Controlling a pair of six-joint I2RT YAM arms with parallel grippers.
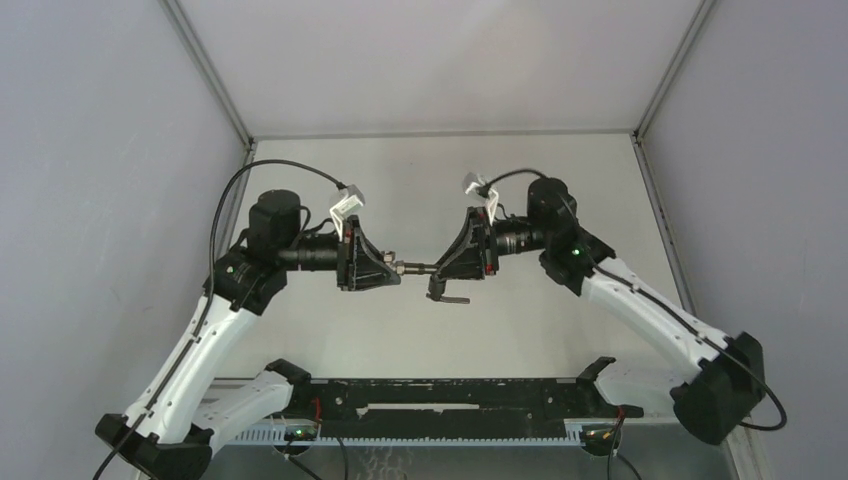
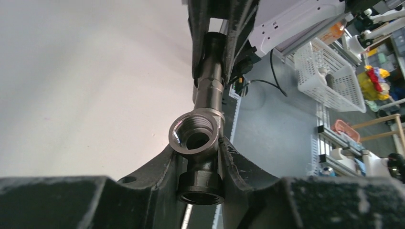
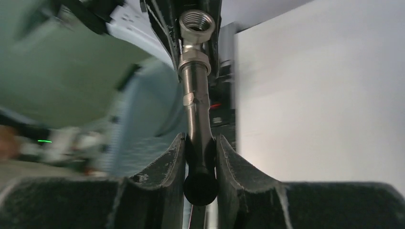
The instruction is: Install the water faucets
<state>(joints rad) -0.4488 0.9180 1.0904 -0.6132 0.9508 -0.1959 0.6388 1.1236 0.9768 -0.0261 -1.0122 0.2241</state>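
The two arms face each other above the table, with the grey-brown metal faucet parts held in line between them. My left gripper [image 1: 392, 266] is shut on the short stubby fitting [image 2: 197, 136], whose threaded opening faces the left wrist camera. My right gripper [image 1: 447, 268] is shut on the long stem [image 3: 197, 112]. The stem's far end meets the fitting [image 3: 196, 23] in the right wrist view. A thin lever handle [image 1: 447, 296] hangs below the stem. In the left wrist view the stem [image 2: 212, 67] runs up into the right gripper's fingers.
A black rail [image 1: 450, 395] lies along the near edge between the arm bases. Grey walls close in the table's left, right and back. In the left wrist view a white basket [image 2: 329, 71] stands beyond the table.
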